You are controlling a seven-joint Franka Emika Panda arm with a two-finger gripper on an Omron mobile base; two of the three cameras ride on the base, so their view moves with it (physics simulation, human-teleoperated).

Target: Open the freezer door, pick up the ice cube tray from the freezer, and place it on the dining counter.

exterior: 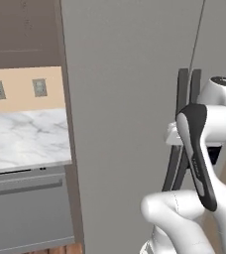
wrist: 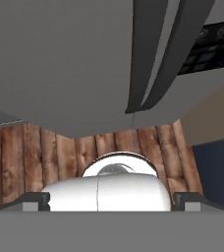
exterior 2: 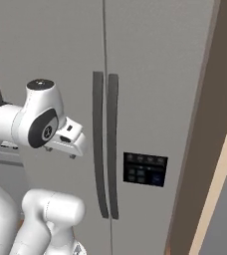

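Ahead of the spread fingers [wrist: 112, 201], freezer door [wrist: 60, 59] stands shut.

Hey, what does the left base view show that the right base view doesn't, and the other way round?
Left base view alone: a marble worktop with a tan wall carrying two outlets, left of the fridge.
Right base view alone: the whole dark control panel on the narrower door.
Both: the closed freezer door, the pair of dark vertical handles, and the robot's white arm in front of them.

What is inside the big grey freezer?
Nobody can tell yet. The freezer door is shut, with its dark handle beside the other door's handle, so everything inside is hidden. The open gripper holds nothing.
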